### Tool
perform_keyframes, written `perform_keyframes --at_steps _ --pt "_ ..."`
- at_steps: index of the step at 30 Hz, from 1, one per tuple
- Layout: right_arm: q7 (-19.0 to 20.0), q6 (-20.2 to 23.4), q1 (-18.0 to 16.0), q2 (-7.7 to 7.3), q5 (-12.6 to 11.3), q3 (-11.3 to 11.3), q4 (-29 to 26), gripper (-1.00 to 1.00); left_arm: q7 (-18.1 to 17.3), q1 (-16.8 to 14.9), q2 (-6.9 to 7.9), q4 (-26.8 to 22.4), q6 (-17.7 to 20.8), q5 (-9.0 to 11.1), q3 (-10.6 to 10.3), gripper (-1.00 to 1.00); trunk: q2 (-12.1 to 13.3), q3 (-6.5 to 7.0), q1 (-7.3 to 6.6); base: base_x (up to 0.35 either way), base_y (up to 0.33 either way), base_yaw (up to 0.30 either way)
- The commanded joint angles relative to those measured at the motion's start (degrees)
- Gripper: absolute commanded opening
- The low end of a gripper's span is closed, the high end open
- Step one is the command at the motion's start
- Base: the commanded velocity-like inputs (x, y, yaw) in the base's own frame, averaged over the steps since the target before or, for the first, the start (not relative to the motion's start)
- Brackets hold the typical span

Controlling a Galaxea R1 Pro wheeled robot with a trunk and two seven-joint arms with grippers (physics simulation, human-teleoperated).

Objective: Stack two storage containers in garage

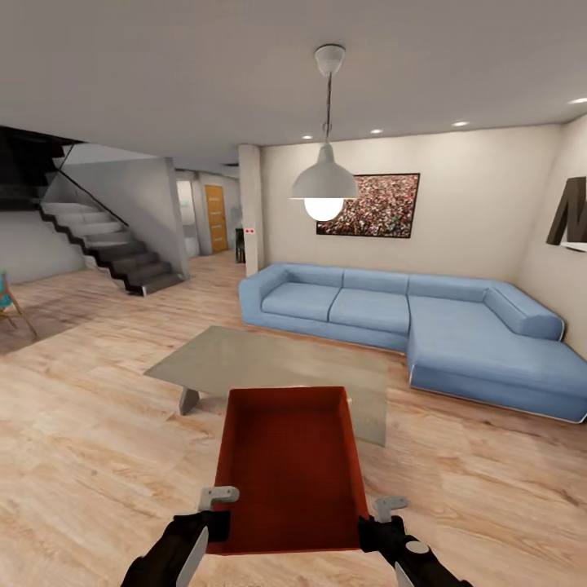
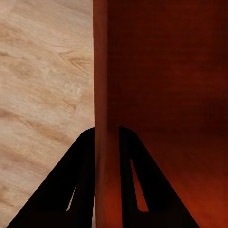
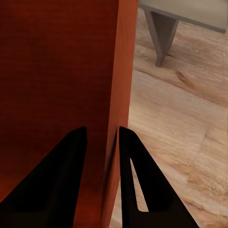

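Living room [image 1: 456, 204] stretches ahead with its plank flooring [image 1: 81, 424], blue sofa [image 1: 456, 326] and low grey tabletop [image 1: 269, 359], and one rust-red storage container [image 1: 289, 469] hangs in the air just this side of that tabletop's near edge, carried between both arms. It looks stiff, light and smooth-walled, likely slippery, so pinching each side wall near the rim seems right. Left hand [image 2: 107, 142] is clamped across the left wall, right hand [image 3: 102, 142] across the right wall, fingers straddling inside and out.

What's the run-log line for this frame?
room: living room | held: storage container | left gripper: shut on left wall | right gripper: shut on right wall
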Motion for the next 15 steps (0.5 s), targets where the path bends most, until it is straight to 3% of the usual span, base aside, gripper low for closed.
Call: perform_keyframes --at_steps 1,15 --pt "0.1 0.0 0.0 0.56 -0.5 0.9 0.2 -1.00 0.3 0.0 -0.26 -0.2 0.1 -0.4 0.3 -1.00 0.0 -0.02 0.02 0.000 0.000 0.294" --pt "0.1 0.0 0.0 0.54 -0.5 0.9 0.2 -1.00 0.3 0.0 -0.28 -0.2 0.1 -0.4 0.3 -1.00 0.0 -0.02 0.02 0.000 0.000 0.294"
